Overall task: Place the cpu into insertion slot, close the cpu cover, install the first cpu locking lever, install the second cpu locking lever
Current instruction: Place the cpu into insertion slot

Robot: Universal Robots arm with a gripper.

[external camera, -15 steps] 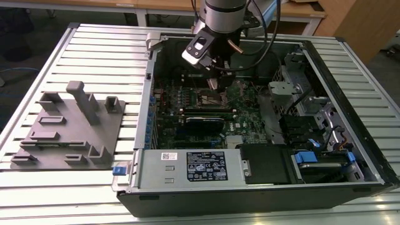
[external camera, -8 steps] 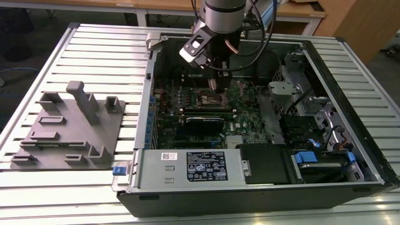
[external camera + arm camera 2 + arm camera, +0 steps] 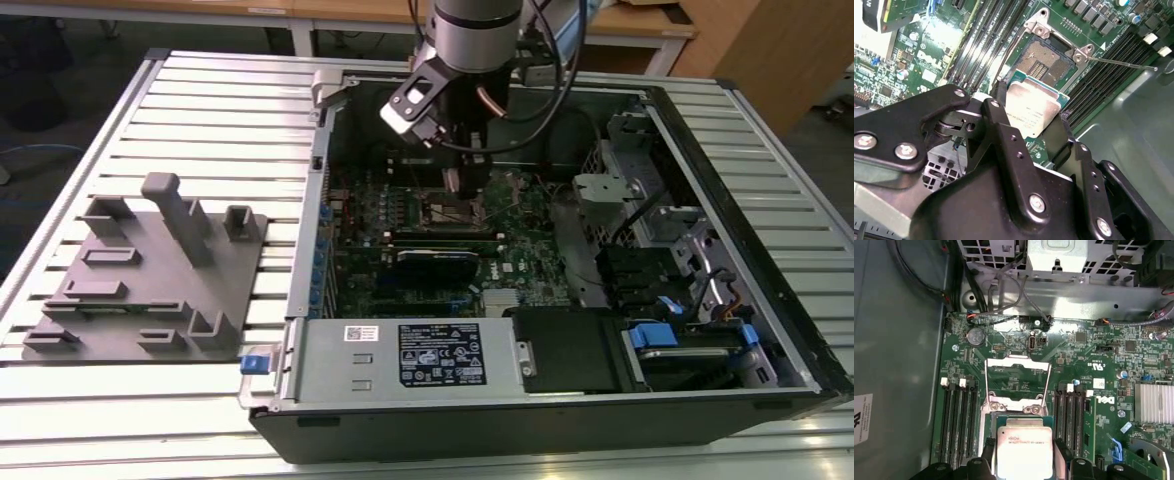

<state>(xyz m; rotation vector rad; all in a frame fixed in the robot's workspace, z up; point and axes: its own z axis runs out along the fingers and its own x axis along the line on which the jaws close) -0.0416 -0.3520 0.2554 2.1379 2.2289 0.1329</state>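
Gripper [image 3: 1030, 117] is clamped on the cpu [image 3: 1034, 102], with the chip held flat between both fingers. The cpu hangs just above the uncovered insertion slot [image 3: 1046, 60], partly overlapping it and not seated. The cpu cover [image 3: 1017, 362] is swung open beyond the slot.

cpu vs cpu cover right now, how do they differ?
The small flat square cpu with a pale silver-grey metal top is solid-faced; the thin silvery metal cpu cover frame has a large square cut-out. The cpu is clamped in the black gripper, unseated; the cpu cover stands swung open. Both are square, silvery.
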